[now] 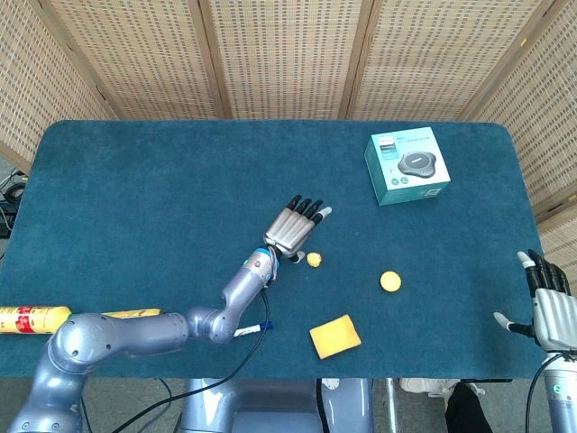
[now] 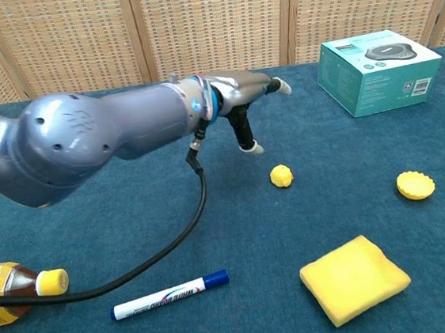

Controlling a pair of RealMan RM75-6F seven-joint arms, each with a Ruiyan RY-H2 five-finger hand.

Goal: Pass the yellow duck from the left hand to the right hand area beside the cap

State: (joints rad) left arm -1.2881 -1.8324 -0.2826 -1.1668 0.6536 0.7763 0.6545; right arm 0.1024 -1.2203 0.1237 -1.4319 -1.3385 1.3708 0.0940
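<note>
On the blue table (image 1: pixel 162 180) lay one yellow duck (image 1: pixel 313 259), one yellow cap (image 1: pixel 389 281), one yellow sponge (image 1: pixel 334 336), one teal box (image 1: pixel 407 166) and one marker pen (image 2: pixel 170 294) (blue-capped). Two bottles (image 1: pixel 32 317) lay at the left edge, the second (image 1: pixel 135 315) largely hidden behind an arm.

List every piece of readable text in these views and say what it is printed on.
"WHITE BOARD MARKER", only roughly legible: on the barrel of the blue-capped marker.
Teal box with a round device pictured: small print on its lid and side, too small to read.
Bottle with a yellow cap: label cut off at the edge, unreadable.
Nothing readable on the yellow duck, cap or sponge.
</note>
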